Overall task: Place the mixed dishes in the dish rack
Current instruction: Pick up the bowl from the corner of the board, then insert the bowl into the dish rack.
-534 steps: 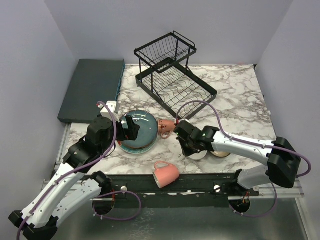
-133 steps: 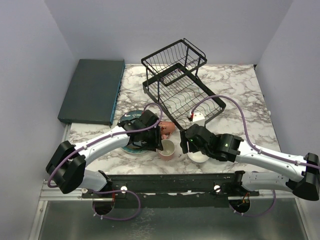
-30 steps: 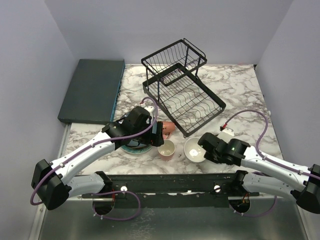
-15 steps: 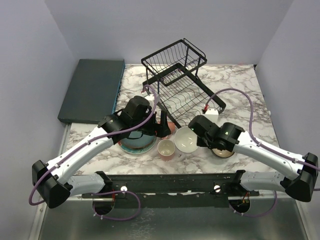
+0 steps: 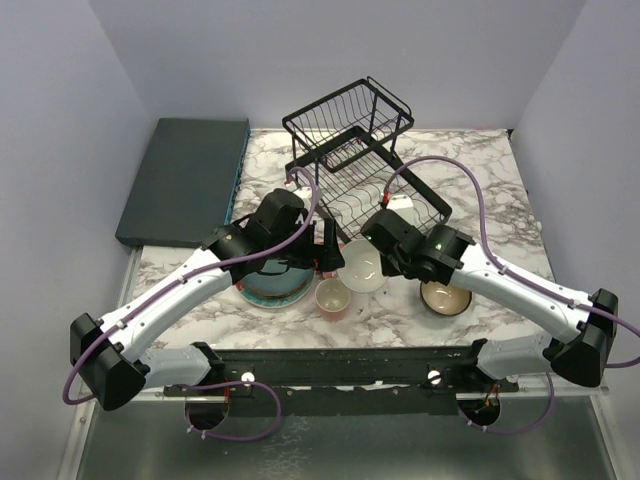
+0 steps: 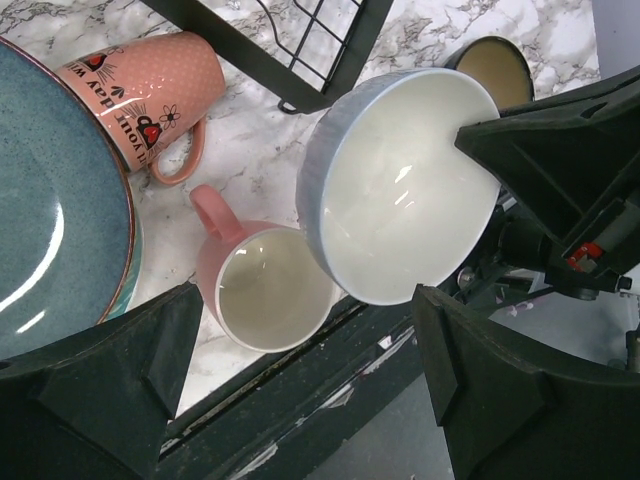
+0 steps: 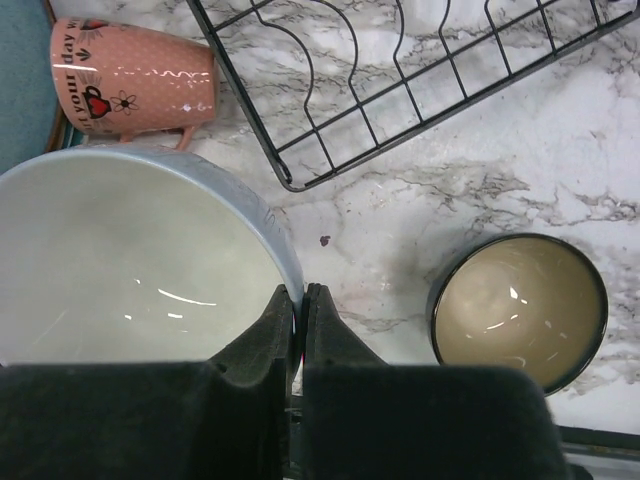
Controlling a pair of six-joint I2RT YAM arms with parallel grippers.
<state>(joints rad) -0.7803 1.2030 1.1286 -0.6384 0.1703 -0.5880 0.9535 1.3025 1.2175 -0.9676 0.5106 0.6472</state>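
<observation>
My right gripper (image 7: 300, 300) is shut on the rim of the white bowl (image 7: 130, 260) and holds it above the table, just in front of the black wire dish rack (image 5: 355, 160). In the top view the bowl (image 5: 360, 268) hangs between both grippers. My left gripper (image 6: 300, 400) is wide open and empty, above an upright pink mug (image 6: 265, 300) and the bowl (image 6: 400, 190). A second pink mug (image 6: 140, 90) lies on its side by the rack's corner. A dark teal plate (image 5: 272, 275) tops a stack under the left arm. A dark cream-lined bowl (image 5: 445, 297) stands to the right.
A dark teal flat slab (image 5: 185, 180) lies at the back left. The rack's front corner (image 7: 290, 180) is close behind the held bowl. The table's dark front rail (image 5: 350, 365) runs just below the upright mug (image 5: 332, 298).
My right gripper has lifted the white bowl off the table and carried it left and back toward the rack. My left gripper has shifted to the right, still open.
</observation>
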